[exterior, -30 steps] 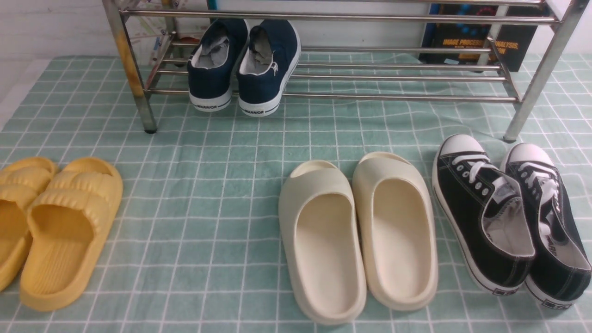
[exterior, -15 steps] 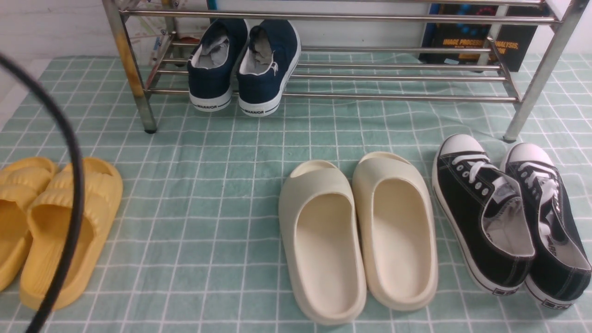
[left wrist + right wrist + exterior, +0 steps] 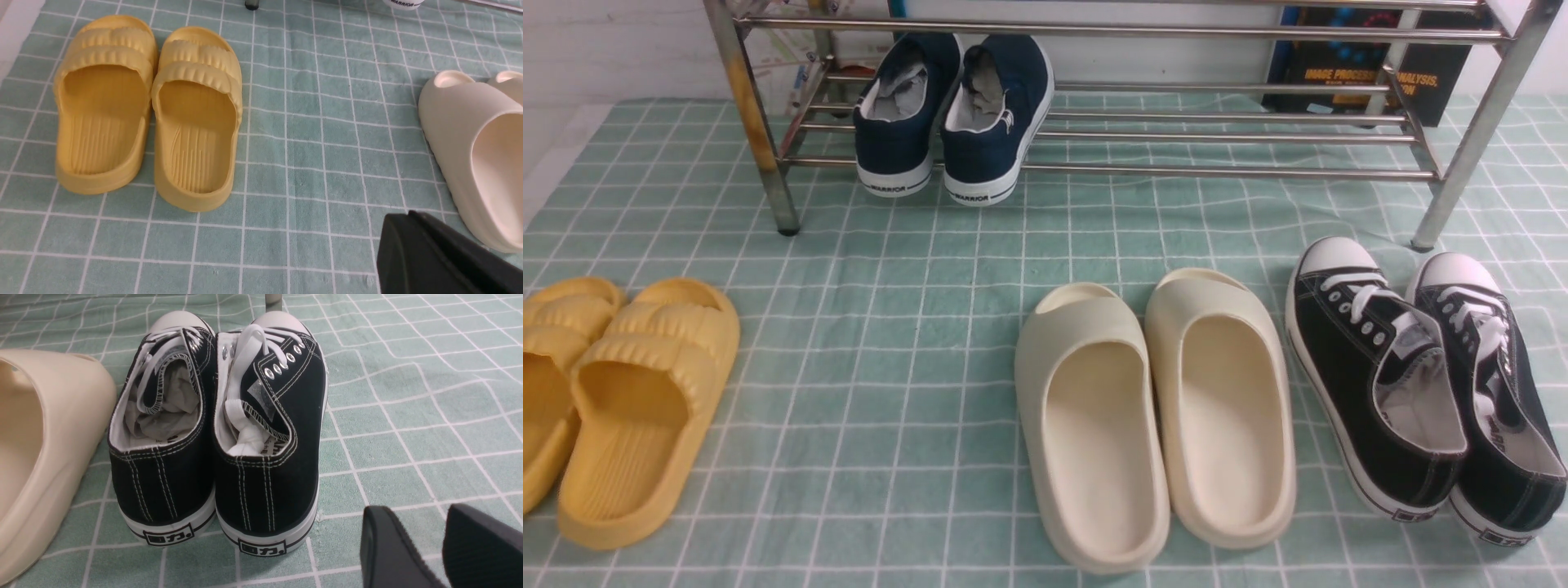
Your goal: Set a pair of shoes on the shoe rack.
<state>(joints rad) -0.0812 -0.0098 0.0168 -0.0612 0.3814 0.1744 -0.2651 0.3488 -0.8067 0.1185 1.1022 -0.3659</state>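
The two blue shoes sit side by side on the rack's lower shelf, so placing looks finished, and with the left gripper closed and the right gripper slightly parted and empty, both need only stay clear.

The front camera sits high and looks ahead and down at the cream slides and the shoe rack. The left wrist camera looks down, nearer the yellow slippers, which the front view sees too. The right wrist camera looks low and close at the black sneakers, also in the front view.
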